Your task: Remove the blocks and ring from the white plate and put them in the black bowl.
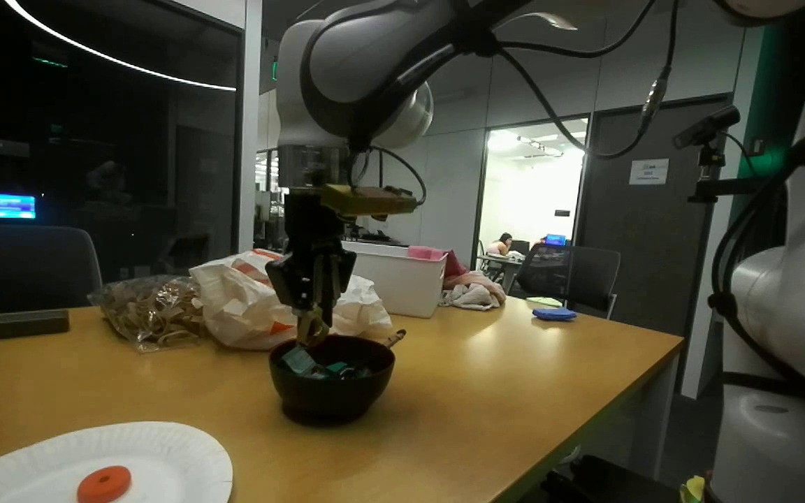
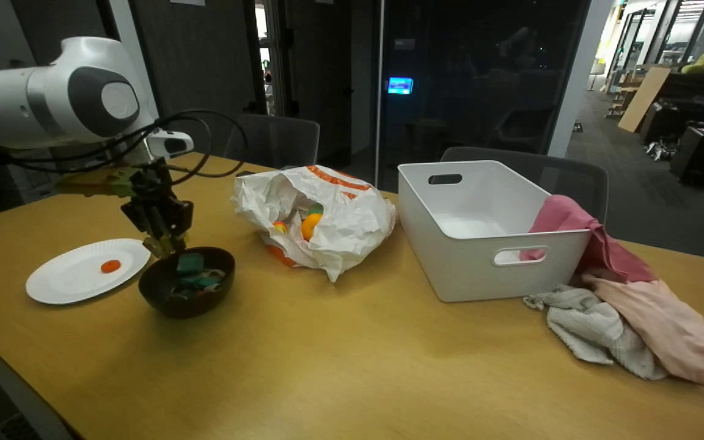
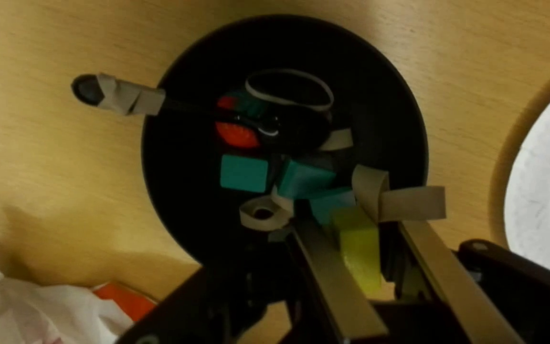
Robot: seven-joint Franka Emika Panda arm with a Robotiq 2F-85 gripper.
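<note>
Yellow-green block [image 3: 361, 253]: it sits between the fingers of the gripper [image 1: 314, 332], over the black bowl [image 1: 336, 405].
Jaws: they stand rather close to each other, and the yellow-green block is held in the small gap.
Ring [image 2: 110, 266]: orange-red, it lies flat on the white plate [image 2: 62, 275], apart from the gripper.
White plate: it is on the table [image 2: 303, 366], toward the left edge in an exterior view, near the bowl without touching it.
Black bowl: it stands upright on the table, directly under the gripper.
Blue-green blocks [image 3: 244, 173]: three can be made out inside the bowl; one is just beside the fingertips, and I cannot tell if it touches them.
Also in the bowl: tan bands [image 3: 339, 139], a red piece [image 3: 237, 136] partly covered, and a dark handle [image 3: 86, 89], which leans out over the rim on the side opposite to the plate.
White bag [image 2: 358, 220]: crumpled, between the bowl and the white bin [image 2: 468, 269] in an exterior view; an orange round thing [image 2: 310, 227] shows in its mouth.
White bin: near the far edge of the table; a pink cloth [image 2: 563, 220] hangs over its rim, and a grey cloth [image 2: 584, 324] lies toward the table's right corner.
</note>
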